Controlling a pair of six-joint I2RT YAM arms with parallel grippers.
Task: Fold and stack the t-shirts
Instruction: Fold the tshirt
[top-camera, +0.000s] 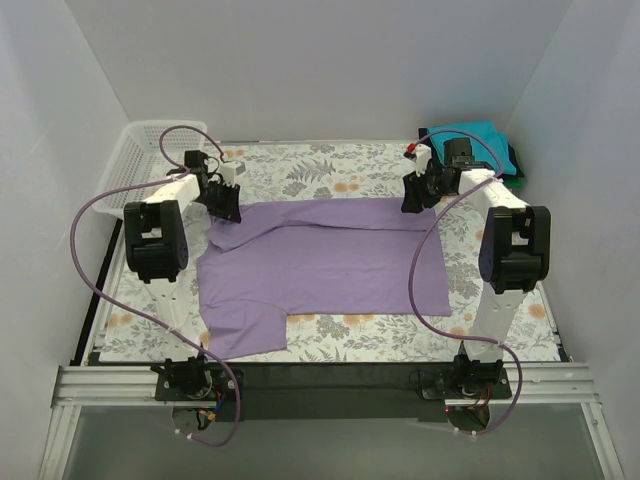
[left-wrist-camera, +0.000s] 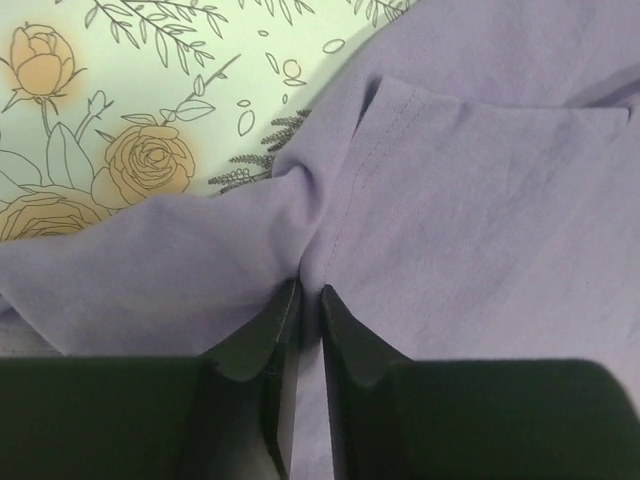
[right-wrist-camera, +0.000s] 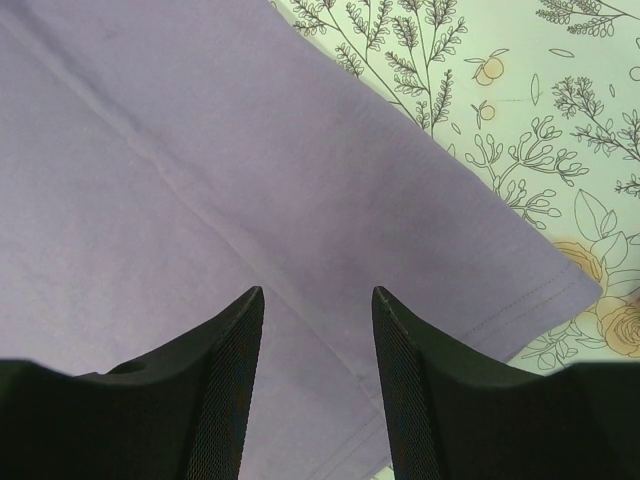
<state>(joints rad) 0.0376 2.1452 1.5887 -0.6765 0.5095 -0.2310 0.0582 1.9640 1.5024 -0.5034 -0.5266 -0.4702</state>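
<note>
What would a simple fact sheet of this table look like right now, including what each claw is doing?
Main item: lavender t-shirt, spread out on the floral table cloth
Left gripper: shut, pinching a bunch of the shirt's cloth
Right gripper: open over the shirt's hem corner, holding nothing
Far right corner: folded teal t-shirt
Far left corner: white basket

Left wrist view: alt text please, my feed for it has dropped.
The left gripper is closed on a puckered fold of the lavender t-shirt, its dark jaws almost touching. A stitched hem runs up and to the right from the pinch, and the floral table cloth shows at upper left.
</note>
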